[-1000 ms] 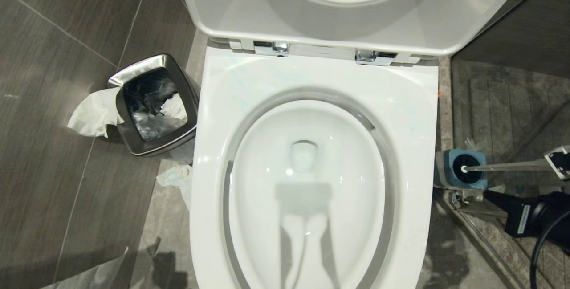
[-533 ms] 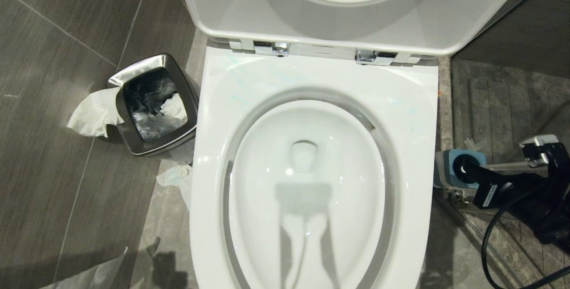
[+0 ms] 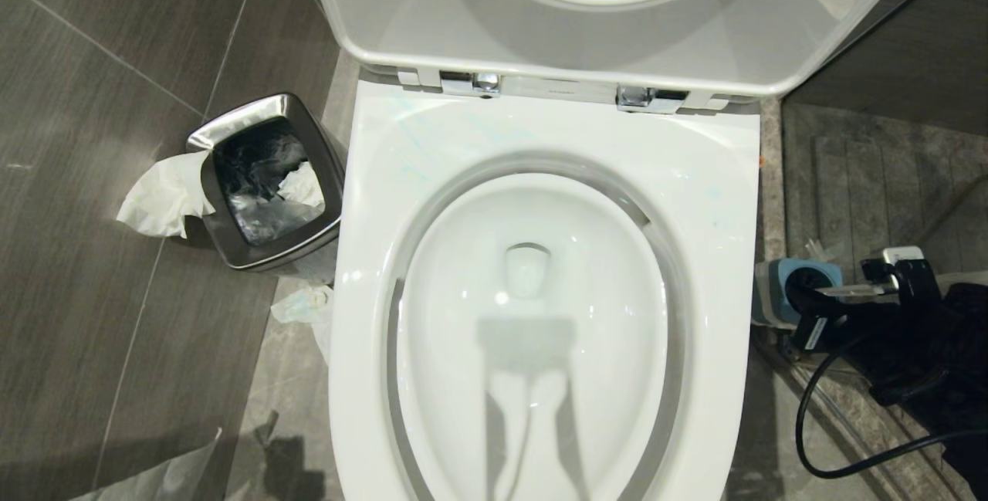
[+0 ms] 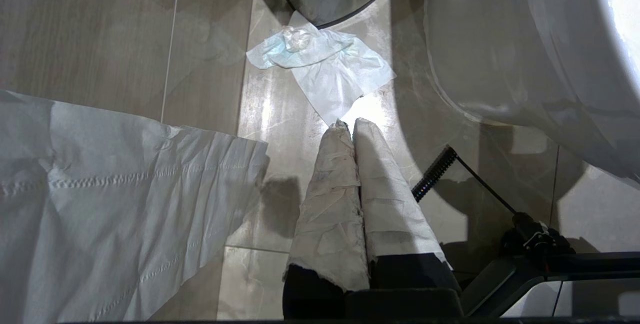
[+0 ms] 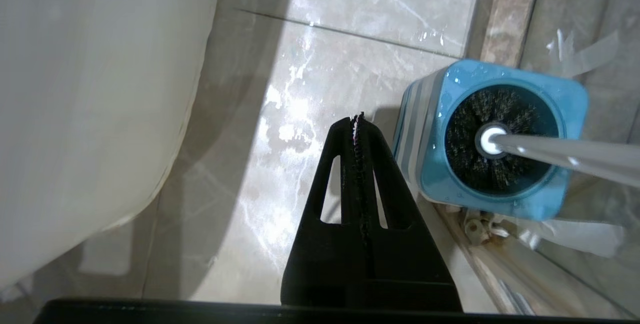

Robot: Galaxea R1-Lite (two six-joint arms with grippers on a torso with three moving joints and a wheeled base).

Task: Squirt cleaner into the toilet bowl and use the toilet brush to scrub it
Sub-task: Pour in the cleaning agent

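Scanning for lettering now, and nothing is coming through as readable. The chrome hinge strip [image 3: 556, 89] at the back of the glossy white ceramic toilet bowl [image 3: 463, 254] is carrying a tiny dark mark, too small to make out. A small white sticker [image 3: 809, 335] is showing on the black robot arm [image 3: 911, 346], just beside the square blue brush holder [image 3: 772, 273], but its print is too fine to tell. Both wrist views are giving no legible text, brand or number.
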